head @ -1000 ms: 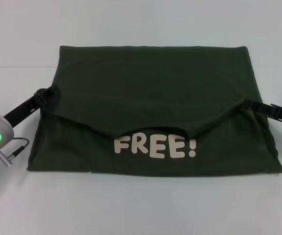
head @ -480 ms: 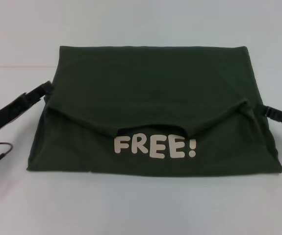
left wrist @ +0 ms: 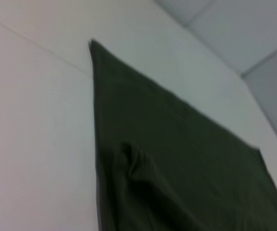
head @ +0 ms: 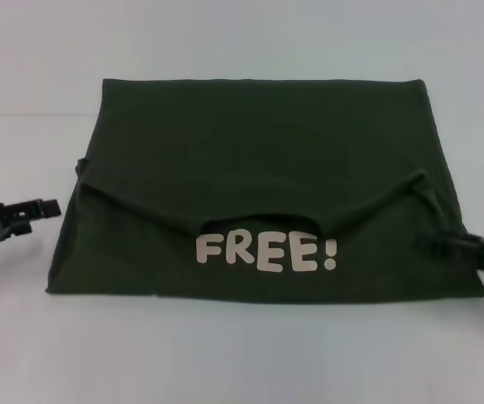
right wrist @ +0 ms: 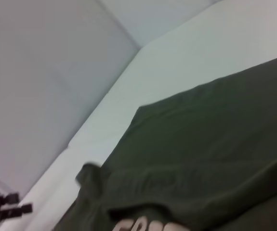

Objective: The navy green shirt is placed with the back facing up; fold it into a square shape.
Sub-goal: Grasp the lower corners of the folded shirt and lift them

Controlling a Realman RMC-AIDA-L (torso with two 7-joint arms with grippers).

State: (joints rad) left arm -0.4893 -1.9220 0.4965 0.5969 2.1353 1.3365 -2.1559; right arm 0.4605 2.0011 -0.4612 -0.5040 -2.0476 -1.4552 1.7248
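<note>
The navy green shirt lies flat on the table, folded into a wide rectangle. Its upper layer is doubled toward me, and its curved edge ends just above the white "FREE!" print. In the head view my left gripper hovers open just off the shirt's left edge, touching nothing. It also shows far off in the right wrist view as the left gripper. My right gripper sits low at the shirt's right edge, near the front corner. The left wrist view shows the shirt, and so does the right wrist view.
The shirt rests on a white table with bare surface in front of it and on both sides. A pale wall rises behind the table's far edge.
Both grippers have left the corners of the folded layer and drawn back toward me, the left outward off the shirt and the right down along its right edge. The shirt has not shifted.
</note>
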